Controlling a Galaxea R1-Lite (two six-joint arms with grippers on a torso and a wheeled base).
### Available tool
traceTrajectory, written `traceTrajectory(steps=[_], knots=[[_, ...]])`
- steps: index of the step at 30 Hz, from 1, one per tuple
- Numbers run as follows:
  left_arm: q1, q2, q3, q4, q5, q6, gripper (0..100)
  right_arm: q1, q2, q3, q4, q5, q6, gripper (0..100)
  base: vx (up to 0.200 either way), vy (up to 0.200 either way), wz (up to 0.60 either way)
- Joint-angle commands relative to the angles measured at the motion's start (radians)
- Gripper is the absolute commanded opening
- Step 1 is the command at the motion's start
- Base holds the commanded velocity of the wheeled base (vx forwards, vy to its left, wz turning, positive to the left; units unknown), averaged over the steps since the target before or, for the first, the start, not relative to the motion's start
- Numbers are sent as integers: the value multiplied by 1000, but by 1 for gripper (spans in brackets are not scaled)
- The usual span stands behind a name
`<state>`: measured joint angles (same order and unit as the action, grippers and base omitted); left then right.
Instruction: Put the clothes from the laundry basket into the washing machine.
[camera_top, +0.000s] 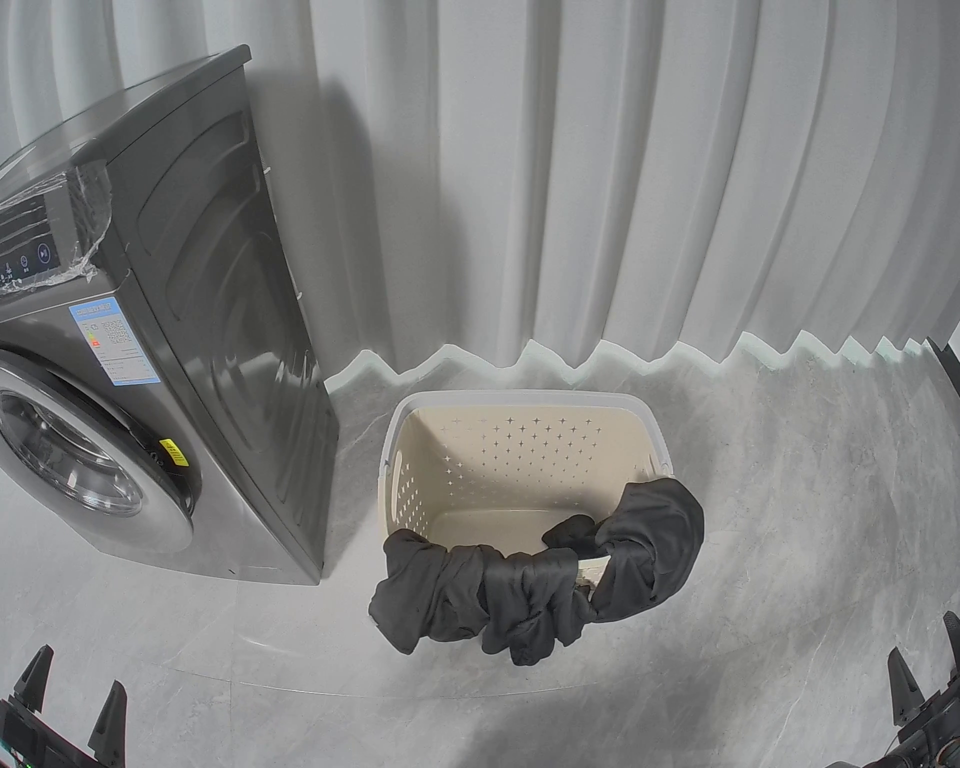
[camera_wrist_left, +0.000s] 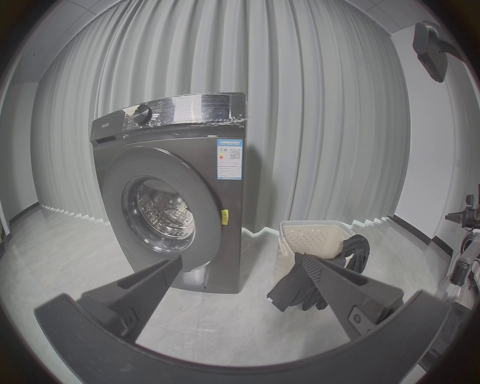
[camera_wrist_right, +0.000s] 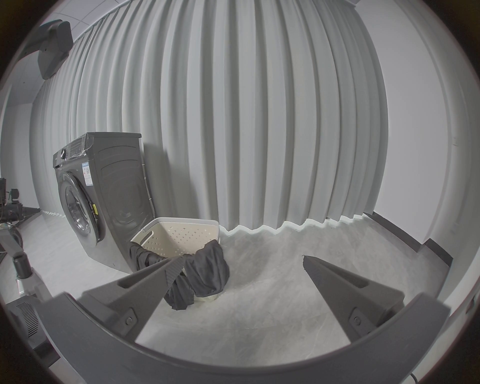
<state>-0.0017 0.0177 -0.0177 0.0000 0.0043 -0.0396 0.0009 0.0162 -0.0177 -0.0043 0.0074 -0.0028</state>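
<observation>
A cream laundry basket stands on the floor, right of the washing machine. A dark grey garment hangs over the basket's near rim, part inside and part outside. The machine's round door faces front and looks closed. My left gripper is low at the near left, open and holding nothing. My right gripper is low at the near right, open and holding nothing. In the wrist views the basket and garment lie well ahead of the left gripper and right gripper.
White pleated curtains close off the back. The grey marble-look floor is open around the basket, and a dark baseboard runs along the right wall.
</observation>
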Motion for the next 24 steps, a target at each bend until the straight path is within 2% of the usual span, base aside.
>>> traceTrajectory(steps=[1, 22, 24], knots=[[0, -16, 18, 0, 0, 0, 100, 1, -16, 18, 0, 0, 0, 100, 0, 200, 0], [0, -16, 18, 0, 0, 0, 100, 1, -16, 18, 1, 0, 0, 100, 0, 200, 0], [0, -16, 18, 0, 0, 0, 100, 1, -16, 18, 1, 0, 0, 100, 0, 0, 0]])
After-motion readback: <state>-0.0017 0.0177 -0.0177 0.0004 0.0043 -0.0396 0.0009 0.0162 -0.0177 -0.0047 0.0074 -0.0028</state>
